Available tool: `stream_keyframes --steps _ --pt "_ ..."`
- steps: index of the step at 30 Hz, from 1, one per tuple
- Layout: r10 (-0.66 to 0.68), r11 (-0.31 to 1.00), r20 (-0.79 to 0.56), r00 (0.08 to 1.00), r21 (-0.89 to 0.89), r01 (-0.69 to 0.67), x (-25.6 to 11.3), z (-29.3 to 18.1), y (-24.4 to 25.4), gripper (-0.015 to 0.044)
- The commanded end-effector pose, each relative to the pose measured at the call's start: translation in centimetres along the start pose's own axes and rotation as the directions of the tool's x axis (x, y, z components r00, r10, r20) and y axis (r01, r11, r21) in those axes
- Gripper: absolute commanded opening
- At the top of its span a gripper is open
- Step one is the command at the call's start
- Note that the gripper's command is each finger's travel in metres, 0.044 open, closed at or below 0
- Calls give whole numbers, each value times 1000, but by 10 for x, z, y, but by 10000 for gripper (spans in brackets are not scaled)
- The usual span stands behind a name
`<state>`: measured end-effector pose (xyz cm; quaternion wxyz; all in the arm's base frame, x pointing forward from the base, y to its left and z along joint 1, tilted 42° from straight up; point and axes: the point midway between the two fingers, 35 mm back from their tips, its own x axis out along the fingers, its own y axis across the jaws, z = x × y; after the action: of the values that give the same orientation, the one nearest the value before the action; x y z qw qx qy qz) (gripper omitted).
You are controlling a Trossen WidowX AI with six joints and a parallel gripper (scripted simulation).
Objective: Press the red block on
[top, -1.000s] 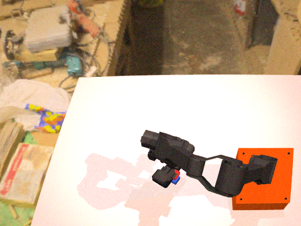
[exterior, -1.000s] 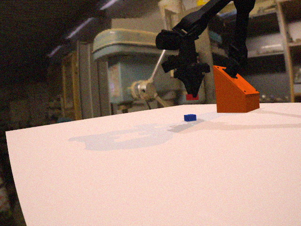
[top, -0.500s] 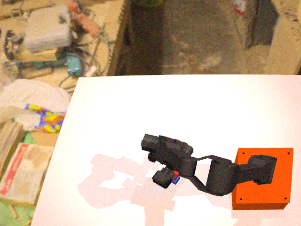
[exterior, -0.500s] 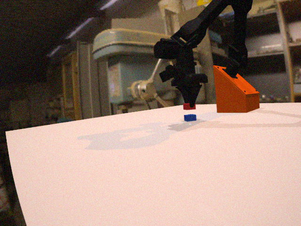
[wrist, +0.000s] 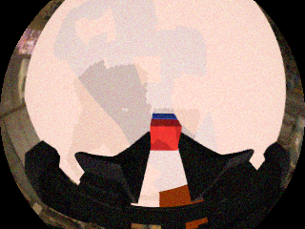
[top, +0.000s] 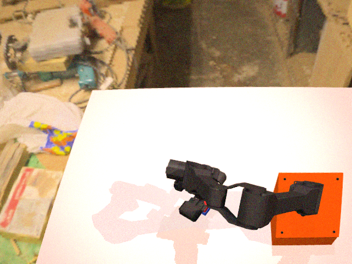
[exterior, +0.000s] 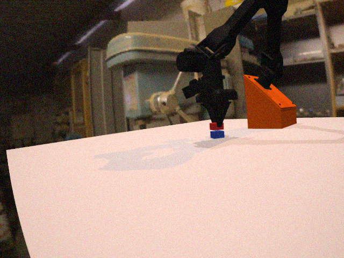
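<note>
In the top view, most of the gripper (top: 205, 207) (exterior: 217, 124) (wrist: 165, 135) is hidden beneath the arm (top: 257, 205) (exterior: 222, 41); only a corner of the red block (top: 207, 208) (exterior: 213, 126) (wrist: 164, 135) is shown, with an edge of the blue block (top: 205, 212) (exterior: 217, 134) (wrist: 163, 115) beside it. How the sides are gripped cannot be told from here.

In the exterior view, the red block is held just above the blue block, roughly level, with a thin pale gap seen between them. The blue block is rested on the white table (top: 142, 127) (exterior: 166, 208) (wrist: 238, 72). Both blocks are small and box-shaped; they would be expected to be light and stiff, and hard to crush, though some slip between smooth faces could be met once the push is begun.

In the wrist view, the red block is pinched between the jaws by two opposite sides, near the fingertips. That seems the right place to be taken hold of: the underside is left free for the joint. A firm squeeze should be kept and the push made straight down, since the block could be tipped or slid upward in the fingers by an off-centre press.
</note>
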<state>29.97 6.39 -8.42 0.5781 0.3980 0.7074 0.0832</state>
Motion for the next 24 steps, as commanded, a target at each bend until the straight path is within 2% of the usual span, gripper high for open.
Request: stream_keyframes --steps 1,24 --pt "4 1000 -5 1000 8 -4 2 -1 -1 0" --pt "4 1000 -5 1000 8 -4 7 0 -1 0"
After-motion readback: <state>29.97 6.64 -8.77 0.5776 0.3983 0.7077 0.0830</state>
